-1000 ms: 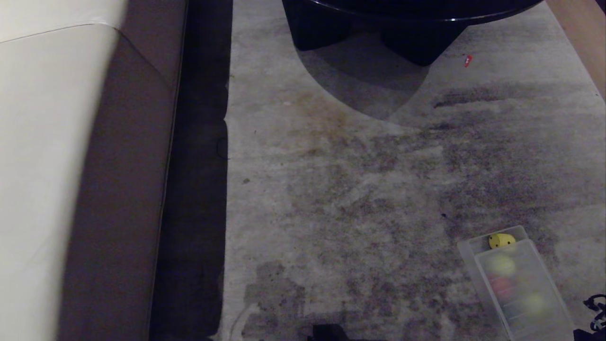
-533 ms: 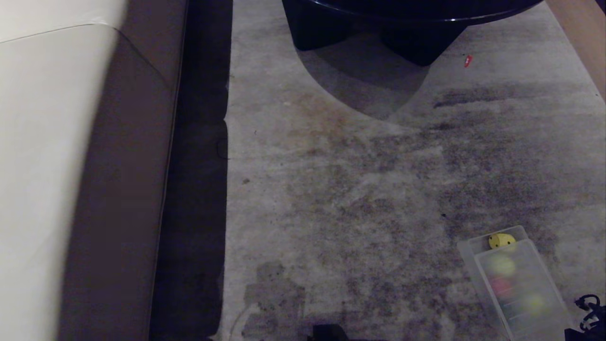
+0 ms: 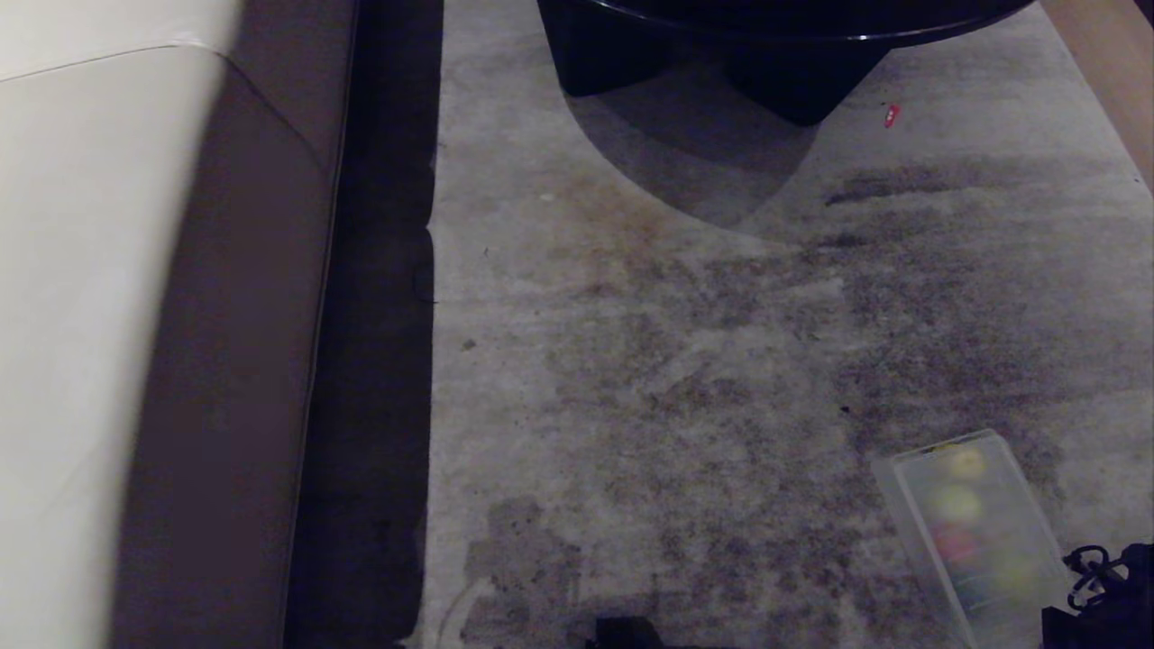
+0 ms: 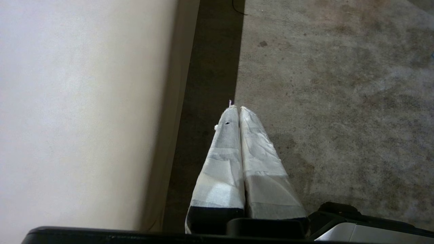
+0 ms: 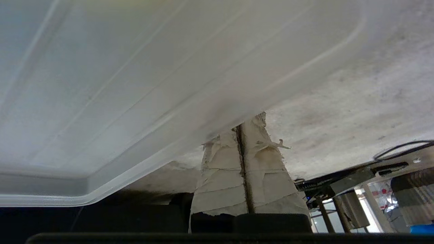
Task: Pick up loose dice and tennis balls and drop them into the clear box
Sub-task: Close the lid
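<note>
1. We see the clear box (image 3: 978, 532), lid (image 5: 169, 67) on, at the carpet's (image 3: 676, 361) near right corner.
2. Our right gripper (image 5: 241, 127), fingers pressed together, touches the lid's edge.
3. Our left gripper (image 4: 238, 107) hangs closed beside the sofa (image 4: 84, 101).

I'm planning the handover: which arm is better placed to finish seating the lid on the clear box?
The right. Its shut gripper is at the edge of the lid covering the clear box, on the robot's right. The left gripper, also shut, hangs by the sofa, far from the box.
</note>
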### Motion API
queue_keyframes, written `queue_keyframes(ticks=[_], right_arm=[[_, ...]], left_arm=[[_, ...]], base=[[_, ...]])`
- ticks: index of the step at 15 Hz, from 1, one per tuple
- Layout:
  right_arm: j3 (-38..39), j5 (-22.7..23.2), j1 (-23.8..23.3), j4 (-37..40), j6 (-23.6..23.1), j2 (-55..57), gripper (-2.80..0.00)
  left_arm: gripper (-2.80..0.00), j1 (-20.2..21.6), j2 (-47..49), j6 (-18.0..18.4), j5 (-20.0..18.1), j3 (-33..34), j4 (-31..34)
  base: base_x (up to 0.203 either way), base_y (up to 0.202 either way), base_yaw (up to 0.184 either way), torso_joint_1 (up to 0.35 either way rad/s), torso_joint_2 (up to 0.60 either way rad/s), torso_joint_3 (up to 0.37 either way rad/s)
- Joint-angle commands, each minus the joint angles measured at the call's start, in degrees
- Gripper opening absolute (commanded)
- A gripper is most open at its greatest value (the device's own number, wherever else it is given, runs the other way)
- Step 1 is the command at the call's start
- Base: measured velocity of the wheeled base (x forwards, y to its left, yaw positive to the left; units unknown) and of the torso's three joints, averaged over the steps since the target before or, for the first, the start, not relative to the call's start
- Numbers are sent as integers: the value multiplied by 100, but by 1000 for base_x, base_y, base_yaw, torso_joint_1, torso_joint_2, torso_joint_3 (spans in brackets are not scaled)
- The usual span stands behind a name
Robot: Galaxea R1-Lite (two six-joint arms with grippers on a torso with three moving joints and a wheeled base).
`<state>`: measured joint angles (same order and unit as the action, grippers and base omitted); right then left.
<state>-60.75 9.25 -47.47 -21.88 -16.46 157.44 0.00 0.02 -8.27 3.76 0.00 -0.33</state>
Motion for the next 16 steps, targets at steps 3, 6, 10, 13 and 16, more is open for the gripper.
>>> queue_keyframes(ticks=[3, 6, 10, 13, 16], right_arm=[[14, 10, 88, -18, 7, -38, -280], [45, 42, 167, -18, 11, -64, -280], [107, 50, 167, -27, -6, -117, -280], [353, 69, 59, -18, -86, -396, -280], [780, 360, -179, -11, -321, -1070, -280]], left_arm=[[-280, 0, -2, -8, 2, 0, -2], [-280, 0, -1, -8, 2, 0, -2], [-280, 0, -2, -8, 2, 0, -2], [-280, 0, -2, -8, 2, 9, -2], [-280, 0, 2, -8, 2, 0, -2]], base=[[0, 0, 0, 0, 0, 0], [0, 0, 0, 0, 0, 0], [0, 0, 0, 0, 0, 0], [0, 0, 0, 0, 0, 0], [0, 0, 0, 0, 0, 0]])
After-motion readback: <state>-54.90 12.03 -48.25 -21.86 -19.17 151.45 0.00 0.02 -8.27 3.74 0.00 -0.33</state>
